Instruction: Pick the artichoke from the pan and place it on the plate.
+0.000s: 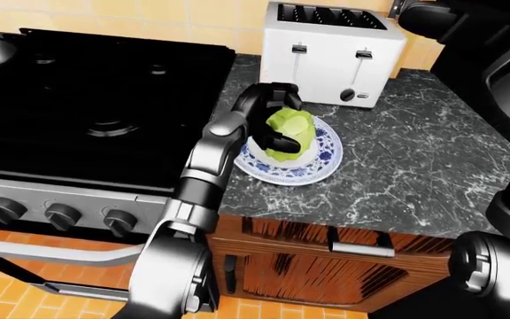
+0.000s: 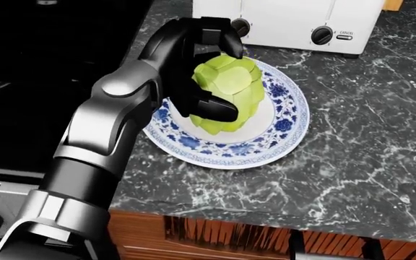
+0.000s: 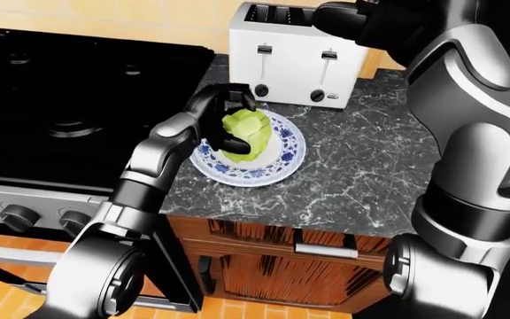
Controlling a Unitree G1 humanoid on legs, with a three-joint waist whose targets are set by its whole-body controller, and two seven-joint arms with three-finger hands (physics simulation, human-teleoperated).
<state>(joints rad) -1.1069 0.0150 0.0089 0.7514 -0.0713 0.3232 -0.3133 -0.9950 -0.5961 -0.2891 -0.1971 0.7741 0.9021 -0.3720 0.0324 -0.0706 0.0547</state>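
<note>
Artichoke [image 2: 230, 92] sits gripped in the left hand [image 2: 197, 67], fingers closed round it, over the plate [image 2: 284, 135] at the head view's centre; toaster [image 2: 287, 19] above.

Kitchen: black stove [image 1: 96, 100], white toaster [image 1: 330, 50], marble counter [image 1: 405, 173].

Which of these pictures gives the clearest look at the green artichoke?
The head view: the artichoke fills it large, gripped by the left hand over the plate. Both eye views show it small and farther off.
</note>
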